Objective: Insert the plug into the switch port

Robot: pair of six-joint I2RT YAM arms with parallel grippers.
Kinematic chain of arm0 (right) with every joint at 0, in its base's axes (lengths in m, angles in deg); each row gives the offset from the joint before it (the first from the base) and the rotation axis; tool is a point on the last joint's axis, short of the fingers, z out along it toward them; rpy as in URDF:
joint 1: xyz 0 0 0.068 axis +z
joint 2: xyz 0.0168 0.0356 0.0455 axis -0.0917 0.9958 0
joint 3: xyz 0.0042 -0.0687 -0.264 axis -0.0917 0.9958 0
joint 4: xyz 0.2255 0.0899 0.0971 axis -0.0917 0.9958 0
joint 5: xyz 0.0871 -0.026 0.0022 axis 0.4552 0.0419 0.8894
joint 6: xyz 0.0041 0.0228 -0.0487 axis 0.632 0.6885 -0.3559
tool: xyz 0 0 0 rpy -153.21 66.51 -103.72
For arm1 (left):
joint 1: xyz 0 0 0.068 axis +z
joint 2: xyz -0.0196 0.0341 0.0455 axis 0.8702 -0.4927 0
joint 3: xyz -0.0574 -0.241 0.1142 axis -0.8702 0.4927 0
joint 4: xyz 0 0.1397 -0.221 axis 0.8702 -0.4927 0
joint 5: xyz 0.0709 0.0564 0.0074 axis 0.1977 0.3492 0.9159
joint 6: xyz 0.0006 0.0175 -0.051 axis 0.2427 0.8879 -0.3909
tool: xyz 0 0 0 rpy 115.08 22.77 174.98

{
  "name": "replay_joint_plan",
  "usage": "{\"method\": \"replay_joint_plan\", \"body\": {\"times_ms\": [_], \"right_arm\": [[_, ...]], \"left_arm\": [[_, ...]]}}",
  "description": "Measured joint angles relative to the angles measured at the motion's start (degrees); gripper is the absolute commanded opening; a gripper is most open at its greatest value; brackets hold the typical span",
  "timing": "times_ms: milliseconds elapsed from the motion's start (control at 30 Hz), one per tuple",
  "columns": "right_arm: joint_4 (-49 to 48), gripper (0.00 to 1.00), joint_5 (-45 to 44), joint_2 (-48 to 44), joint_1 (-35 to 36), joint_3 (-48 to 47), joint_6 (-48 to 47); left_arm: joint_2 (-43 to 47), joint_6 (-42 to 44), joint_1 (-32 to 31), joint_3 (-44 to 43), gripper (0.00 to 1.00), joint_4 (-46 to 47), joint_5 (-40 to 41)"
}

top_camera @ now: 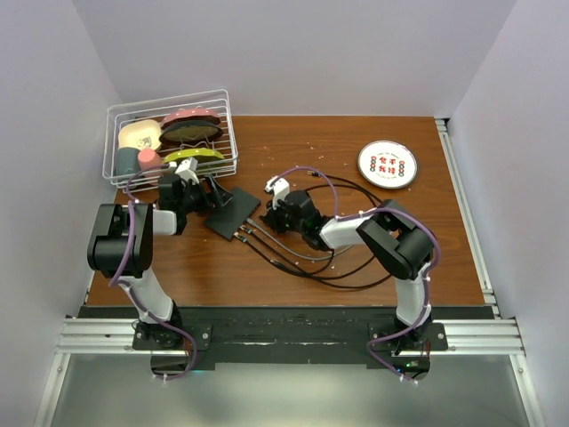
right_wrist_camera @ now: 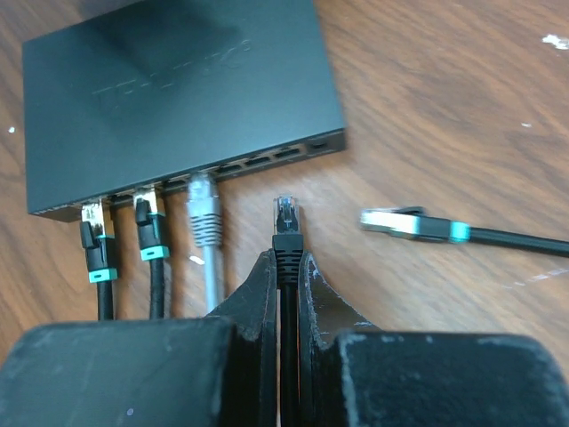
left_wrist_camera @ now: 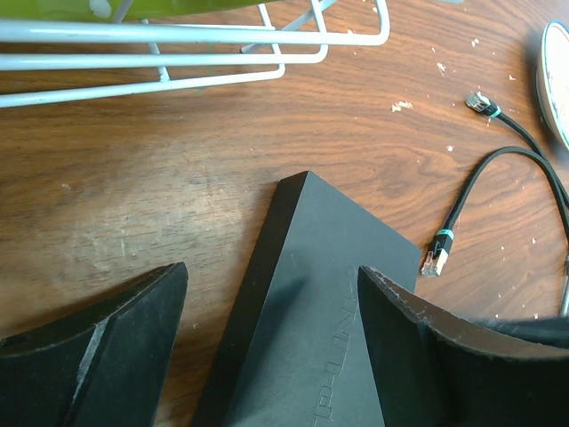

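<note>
Brown wooden bench (top_camera: 293, 142) carries the black switch (right_wrist_camera: 178, 89), ports facing the right tool (right_wrist_camera: 284, 267), clenched on the plug (right_wrist_camera: 285, 213) by its stiff boot, just short of an empty port (right_wrist_camera: 258, 163). Light, with a fragile clip, it likely wants a straight push. Three seated cables (right_wrist_camera: 149, 236) crowd one side; a loose cable (right_wrist_camera: 418, 225) lies on the other. Left tool (left_wrist_camera: 271, 276) stands released astride the switch.
</note>
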Motion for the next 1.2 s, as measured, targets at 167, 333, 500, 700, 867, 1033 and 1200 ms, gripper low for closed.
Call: {"method": "replay_joint_plan", "body": {"times_ms": [167, 333, 500, 700, 867, 1033, 1200], "right_arm": [[-6.5, 0.0, -5.2, 2.2, 3.5, 2.0, -1.2], [-9.9, 0.0, -8.1, 2.2, 4.2, 3.7, -2.0], [-12.2, 0.0, -9.7, 2.2, 4.0, 5.1, -2.4], [-12.7, 0.0, -10.6, 2.2, 4.0, 5.4, -2.4], [-9.8, 0.0, -10.6, 2.1, 4.0, 2.8, -2.4], [-9.0, 0.0, -10.6, 2.1, 4.0, 2.6, -2.4], [-9.0, 0.0, -10.6, 2.1, 4.0, 2.6, -2.4]], "left_arm": [[-0.6, 0.0, 0.0, -0.2, 0.82, 0.7, -0.9], [-1.4, -0.1, 0.0, -0.5, 0.82, 1.5, -2.2], [-2.6, -0.4, 0.0, -1.0, 0.81, 2.8, -3.9], [-3.4, -0.5, 0.0, -1.5, 0.81, 3.4, -5.7], [-3.8, -0.5, 0.0, -1.7, 0.8, 3.6, -6.5], [-4.3, -0.5, 0.0, -2.0, 0.79, 3.9, -7.3], [-4.5, -0.6, 0.0, -2.2, 0.78, 3.9, -7.7]]}}
